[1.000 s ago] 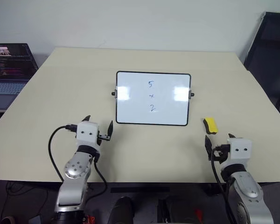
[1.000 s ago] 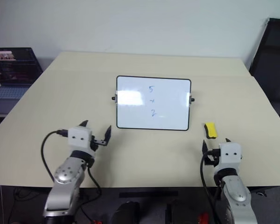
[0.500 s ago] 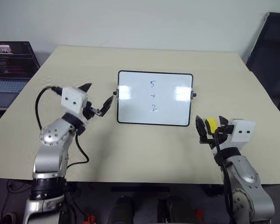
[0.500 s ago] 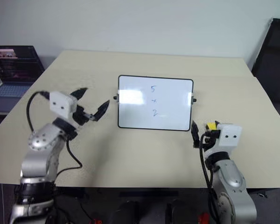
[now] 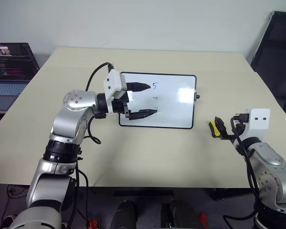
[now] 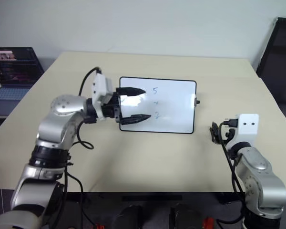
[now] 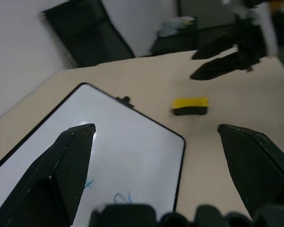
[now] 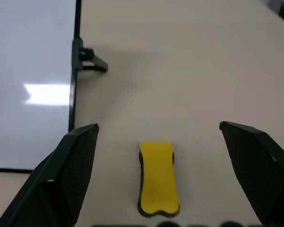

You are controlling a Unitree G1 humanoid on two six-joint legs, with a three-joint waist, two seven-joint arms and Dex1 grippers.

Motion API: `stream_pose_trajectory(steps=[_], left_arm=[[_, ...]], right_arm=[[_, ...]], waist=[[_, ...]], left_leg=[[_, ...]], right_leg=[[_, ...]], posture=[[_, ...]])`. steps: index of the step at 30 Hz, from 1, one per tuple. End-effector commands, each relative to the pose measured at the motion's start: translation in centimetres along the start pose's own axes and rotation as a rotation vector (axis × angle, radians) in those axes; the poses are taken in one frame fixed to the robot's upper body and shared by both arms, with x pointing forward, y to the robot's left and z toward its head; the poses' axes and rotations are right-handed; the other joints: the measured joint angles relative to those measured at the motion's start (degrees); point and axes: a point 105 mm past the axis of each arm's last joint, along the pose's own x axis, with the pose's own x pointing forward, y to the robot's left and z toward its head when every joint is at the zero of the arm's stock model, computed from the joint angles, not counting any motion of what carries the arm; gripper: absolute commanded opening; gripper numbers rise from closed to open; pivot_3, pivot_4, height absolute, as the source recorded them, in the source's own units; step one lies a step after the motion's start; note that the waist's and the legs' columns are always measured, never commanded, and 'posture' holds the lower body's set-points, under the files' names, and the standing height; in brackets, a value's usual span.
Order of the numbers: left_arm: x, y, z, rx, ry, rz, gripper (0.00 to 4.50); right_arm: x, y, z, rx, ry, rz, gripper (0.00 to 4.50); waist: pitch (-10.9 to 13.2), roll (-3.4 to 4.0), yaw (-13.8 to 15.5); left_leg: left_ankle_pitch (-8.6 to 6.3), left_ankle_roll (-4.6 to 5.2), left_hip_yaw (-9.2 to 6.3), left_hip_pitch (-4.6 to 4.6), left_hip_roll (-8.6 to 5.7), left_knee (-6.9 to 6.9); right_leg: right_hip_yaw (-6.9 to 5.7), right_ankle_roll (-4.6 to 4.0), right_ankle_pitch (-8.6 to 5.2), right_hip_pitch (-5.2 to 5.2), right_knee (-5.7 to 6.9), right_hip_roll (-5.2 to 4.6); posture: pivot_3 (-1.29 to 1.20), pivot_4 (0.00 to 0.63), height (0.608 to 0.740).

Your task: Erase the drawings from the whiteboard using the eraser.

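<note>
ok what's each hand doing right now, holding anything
Left hand: open, holding nothing, in front of the whiteboard.
Right hand: open, holding nothing, the eraser on the table just beyond its fingers.

yellow eraser (image 8: 158, 178); white, black-framed whiteboard (image 5: 174, 112)

Whiteboard (image 5: 174, 107) stands at table (image 5: 148, 152) centre, black frame, small knob on its right short side. Drawings (image 5: 155, 98) sit in a vertical column near board middle: "5" at top, "x" in middle, "2" at bottom, part-covered by a fingertip. Left gripper (image 5: 145, 99) is in front of the board's left half, pointing twd the robot's right, fingers spread wide: one tip next to the "5", other by the "2". Eraser (image 5: 213, 128), yellow, rests on table just off the board's lower right corner, apart from frame. Right gripper (image 5: 220, 128) sits immediately beside eraser, fingers open. Laptop (image 5: 7, 67) at far left edge, screen lit. Dark chair (image 5: 276, 52) at far right.
</note>
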Motion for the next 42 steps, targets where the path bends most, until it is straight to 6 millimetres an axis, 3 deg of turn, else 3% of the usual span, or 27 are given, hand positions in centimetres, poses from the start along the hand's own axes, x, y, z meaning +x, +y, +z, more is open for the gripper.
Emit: stream_pose_trajectory(steps=[1, 6, 14, 40, 42], left_arm=[[0.6, -0.1, 0.8, 0.042, -0.016, -0.071, 4.50], [2.7, 0.2, 0.9, 0.041, -0.062, -0.122, 4.50], [3.2, -1.5, 0.3, 0.045, -0.046, -0.238, 4.50], [2.6, -1.5, -0.8, 0.036, -0.027, -0.218, 4.50], [2.5, -1.4, -0.9, 0.039, -0.023, -0.209, 4.50]], right_arm=[[0.1, -0.4, 0.6, -0.020, 0.005, 0.030, 4.47], [2.5, 0.3, -0.1, -0.006, 0.053, 0.077, 4.47], [4.5, 0.6, -0.8, -0.004, 0.085, 0.084, 4.47], [5.5, -0.1, -3.5, -0.044, 0.156, 0.054, 4.47], [5.5, 0.0, -3.6, -0.044, 0.163, 0.055, 4.10]], waist=[[0.01, 0.02, -0.26], [0.01, 0.02, -0.46], [0.01, 0.02, -0.71], [0.01, 0.03, -0.70], [0.01, 0.03, -0.71]], left_leg=[[0.00, 0.00, 0.02, -0.03, 0.00, 0.00], [0.00, 0.01, 0.02, -0.27, -0.03, 0.17], [-0.01, 0.03, 0.03, -0.56, -0.01, 0.20], [-0.01, 0.04, 0.03, -0.78, 0.00, 0.32], [-0.01, 0.04, 0.03, -0.78, 0.00, 0.32]], right_leg=[[0.02, 0.00, 0.00, -0.04, 0.01, 0.01], [0.01, 0.04, 0.02, -0.24, 0.08, 0.06], [0.05, 0.05, 0.04, -0.53, 0.12, 0.06], [0.04, -0.12, 0.20, -0.74, 0.21, 0.06], [0.04, -0.12, 0.20, -0.74, 0.21, 0.06]], posture=[[0.00, 0.150, 0.740], [0.00, 0.150, 0.740], [0.00, 0.150, 0.740], [0.00, 0.150, 0.740], [0.00, 0.150, 0.740]])
